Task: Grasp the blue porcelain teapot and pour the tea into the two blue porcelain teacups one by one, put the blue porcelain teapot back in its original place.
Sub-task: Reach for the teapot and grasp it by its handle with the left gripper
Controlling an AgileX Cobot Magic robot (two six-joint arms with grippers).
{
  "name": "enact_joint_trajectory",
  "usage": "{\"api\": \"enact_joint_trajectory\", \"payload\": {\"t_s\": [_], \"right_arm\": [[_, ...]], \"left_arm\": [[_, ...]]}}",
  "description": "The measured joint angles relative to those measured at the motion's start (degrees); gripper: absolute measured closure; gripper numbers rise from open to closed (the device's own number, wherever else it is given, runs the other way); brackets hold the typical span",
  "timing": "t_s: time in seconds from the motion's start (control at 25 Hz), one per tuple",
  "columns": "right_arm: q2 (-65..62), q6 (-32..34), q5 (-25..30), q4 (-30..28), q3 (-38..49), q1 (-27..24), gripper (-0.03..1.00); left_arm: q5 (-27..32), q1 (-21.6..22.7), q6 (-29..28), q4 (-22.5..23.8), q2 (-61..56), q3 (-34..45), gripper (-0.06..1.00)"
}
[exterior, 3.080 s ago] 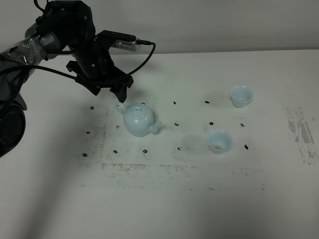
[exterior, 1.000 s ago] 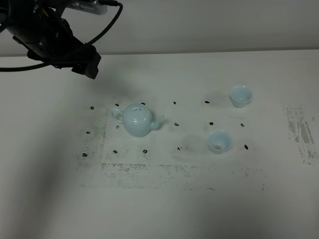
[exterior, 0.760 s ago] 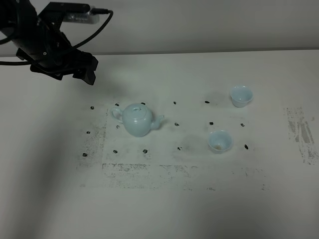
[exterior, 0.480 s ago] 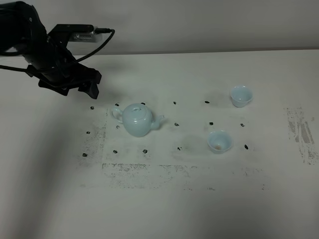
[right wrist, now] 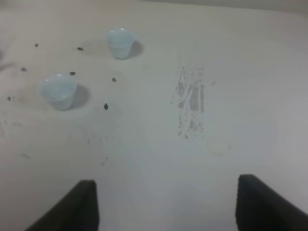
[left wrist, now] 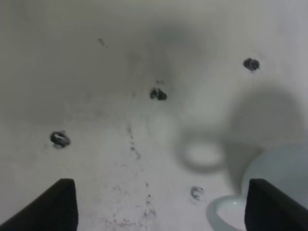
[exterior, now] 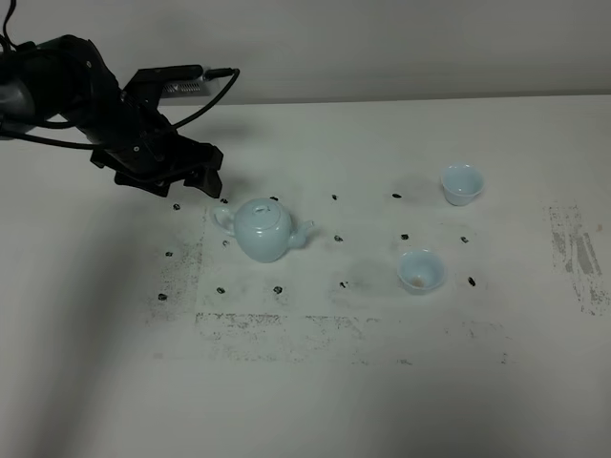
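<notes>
Left gripper: we are holding the left gripper [exterior: 198, 183] low over the table [exterior: 115, 363], just beside the teapot on its handle side. Its jaws are standing wide apart and are gripping nothing. We judge that this opening is meant to take the thin handle between the fingers.
Teapot: the blue porcelain teapot [exterior: 264, 229] is standing upright on the table, lid on, left of the middle. Its loop handle [exterior: 222, 218] is pointing toward our left gripper and its spout [exterior: 304, 234] toward the cups, so it is lying ready for a left-arm grasp and a pour to the right. In the left wrist view the handle is showing between the fingertips, nearer to one of them, and is not touching either.
Black marks: the black marks [exterior: 278, 289] are lying around the pot and the cups; we are guessing that they show each thing's place.
Near cup: the near cup [exterior: 421, 271] is standing mouth up, well apart from the spout.
Far cup: the far cup [exterior: 462, 183] is standing mouth up behind it, further right.
Right gripper: the right gripper [right wrist: 174, 204] is not showing in the high view. Its own camera is showing the fingers wide apart with nothing between them, well apart from both cups. We think it is waiting aside.
</notes>
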Motion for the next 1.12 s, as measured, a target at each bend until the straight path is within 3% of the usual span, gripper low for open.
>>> {"api": "enact_joint_trajectory", "payload": {"t_s": [0.32, 1.12], "right_arm": [[0.0, 0.0, 0.0, 0.0, 0.0, 0.0, 0.39], [0.0, 0.05, 0.0, 0.0, 0.0, 0.0, 0.39]], "left_arm": [[5.41, 0.0, 0.53, 3.72, 0.29, 0.0, 0.88], [10.21, -2.57, 2.48, 2.22, 0.29, 0.0, 0.88]]}}
